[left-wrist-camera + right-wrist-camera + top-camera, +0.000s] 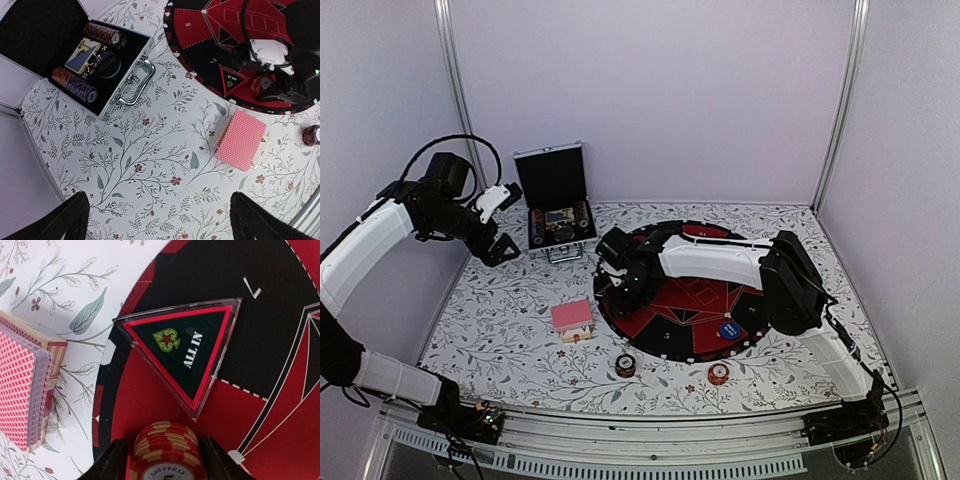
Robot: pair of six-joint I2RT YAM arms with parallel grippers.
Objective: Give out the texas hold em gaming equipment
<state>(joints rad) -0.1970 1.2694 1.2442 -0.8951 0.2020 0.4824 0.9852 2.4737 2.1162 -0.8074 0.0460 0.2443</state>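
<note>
A stack of red and tan striped poker chips (pixel 167 450) stands on the red part of the round mat (pixel 150 400). My right gripper (pixel 165 462) is open around it, one finger close on each side with slim gaps. Just beyond lies a clear triangular "ALL IN" marker (pixel 185 347). Pink-backed cards (pixel 241 140) lie on their small box on the flowered cloth, left of the mat (pixel 680 300). My left gripper (pixel 160 212) hangs open and empty high over the cloth near the case (pixel 555 205). A blue button (pixel 729 329) sits on the mat's near side.
The open black case (pixel 75 55) with a silver edge holds more chip rows and a card deck at the back left. Two short chip stacks (pixel 625 365) (pixel 718 374) stand on the cloth in front of the mat. Walls close in on three sides.
</note>
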